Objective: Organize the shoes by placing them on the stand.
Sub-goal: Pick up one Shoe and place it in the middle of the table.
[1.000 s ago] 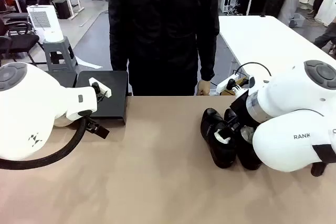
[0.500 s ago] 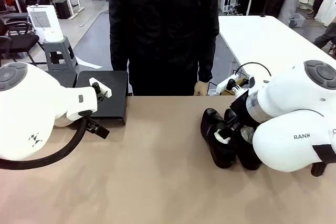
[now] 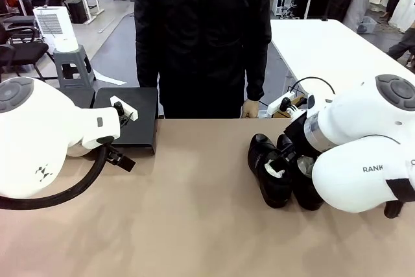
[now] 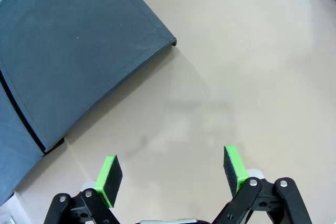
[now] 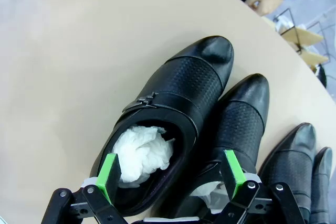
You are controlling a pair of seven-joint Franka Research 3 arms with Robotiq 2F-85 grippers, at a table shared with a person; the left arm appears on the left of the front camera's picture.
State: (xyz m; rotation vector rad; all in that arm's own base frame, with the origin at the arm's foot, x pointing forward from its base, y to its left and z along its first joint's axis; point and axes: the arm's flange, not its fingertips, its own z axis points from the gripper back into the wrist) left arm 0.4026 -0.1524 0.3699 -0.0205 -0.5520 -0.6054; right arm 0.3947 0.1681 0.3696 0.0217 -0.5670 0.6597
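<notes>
Pale brown desk (image 3: 194,225) fills the foreground, with a person (image 3: 201,37) in a dark jacket standing at its far edge, one hand (image 3: 249,108) near the rim. Four glossy black shoes (image 3: 272,180) sit bunched together on the robot's right side of the desk. They are well apart from the stand (image 3: 130,118), which lies at the far left with nothing on the part I can see. No shoe is on it yet, so I'd say the job is at its very start.

The right end effector (image 5: 170,174) hangs just above the shoes, fingers spread wide and holding nothing. One green pad (image 5: 109,174) is over the outer edge of the first shoe (image 5: 168,103), by its white paper stuffing (image 5: 142,153). The other pad hovers over the second shoe (image 5: 241,119), which lies pressed against the first. The left end effector (image 4: 172,172) is also spread apart and empty, over bare desk just beside the stand's corner.

To pick well, I'd want the right fingers to straddle one shoe only. Shifting toward the first shoe would let one finger drop into the opening against the paper and the other come down outside the wall. Closing from this position risks catching both shoes. The polished leather looks slippery, so a firm grip low on the collar seems wise before the long carry to the stand.
</notes>
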